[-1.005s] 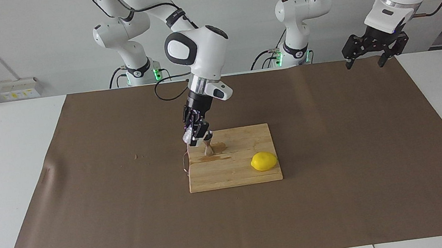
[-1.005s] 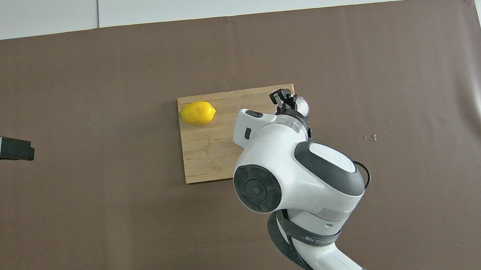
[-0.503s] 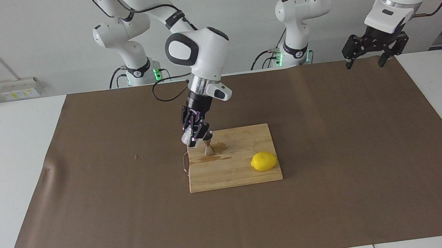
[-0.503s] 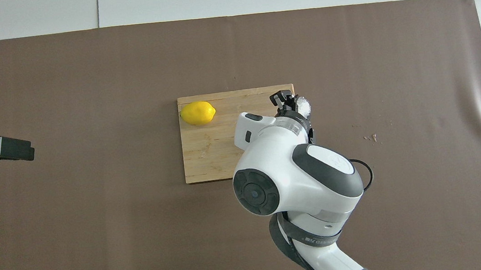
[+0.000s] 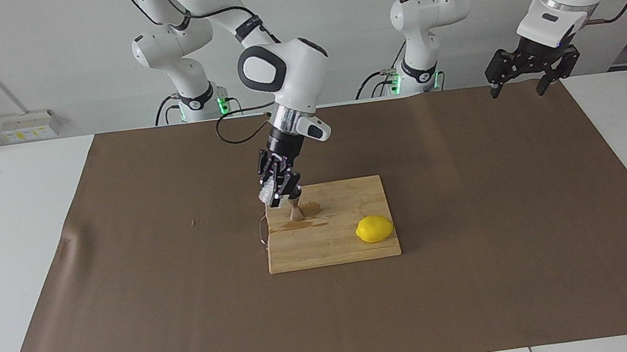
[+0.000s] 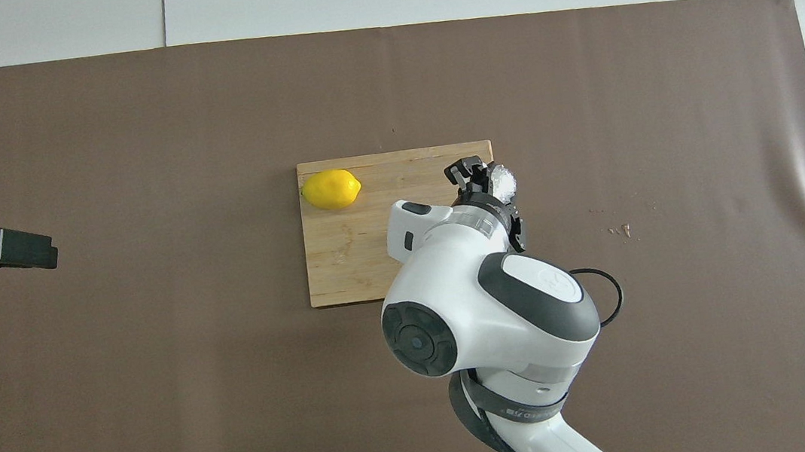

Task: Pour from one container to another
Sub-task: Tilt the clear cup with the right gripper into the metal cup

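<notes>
My right gripper [image 5: 277, 191] is shut on the small frosted clear cup [image 5: 265, 194], holding it high above the board's edge. The cup sits higher than the steel hourglass jigger [image 5: 295, 210], on the side toward the right arm's end of the table. The jigger stands upright on the wooden cutting board [image 5: 329, 246]. In the overhead view the cup [image 6: 503, 181] shows at the right gripper [image 6: 482, 180], and the arm hides the jigger. My left gripper [image 5: 518, 89] hangs open and waits high over the left arm's end of the table.
A yellow lemon [image 5: 374, 228] lies on the board, farther from the robots than the jigger. A dark wet stain [image 5: 310, 206] marks the wood beside the jigger. A few crumbs [image 5: 193, 222] lie on the brown paper [image 5: 127, 322] toward the right arm's end.
The right arm's wrist and elbow have shifted slightly, but the cup has stayed in about the same place. The left arm has not moved.
</notes>
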